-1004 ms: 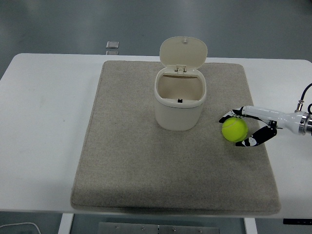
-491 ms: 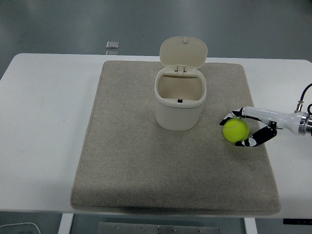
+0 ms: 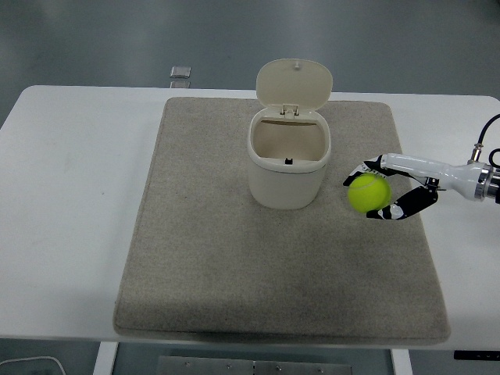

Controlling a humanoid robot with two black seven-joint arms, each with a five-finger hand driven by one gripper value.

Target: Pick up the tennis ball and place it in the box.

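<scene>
Mat: A grey-beige mat covers most of the white table and spreads toward the viewer and to the left of the fingers.
Right hand: The right hand reaches in from the right edge, its fingers curled round the ball, one set over the far side and one under the near side.
Ball: The yellow-green tennis ball sits gripped between those fingers; it appears lifted clear of the mat, though the gap beneath cannot be seen outright.
Box: A cream box with its hinged lid standing open stands just to the left of the fingertips and slightly beyond them, its mouth empty.
Far object: A small grey square thing lies on the floor past the table's far edge, well apart from the hand.
Left hand: Not in view.
Progress: The pick-up looks done. What is left, by the look of it, is the short carry left over the box rim and the release into the open mouth.
Writing: No brand, label or lettering can be read on the ball, box or mat.
</scene>
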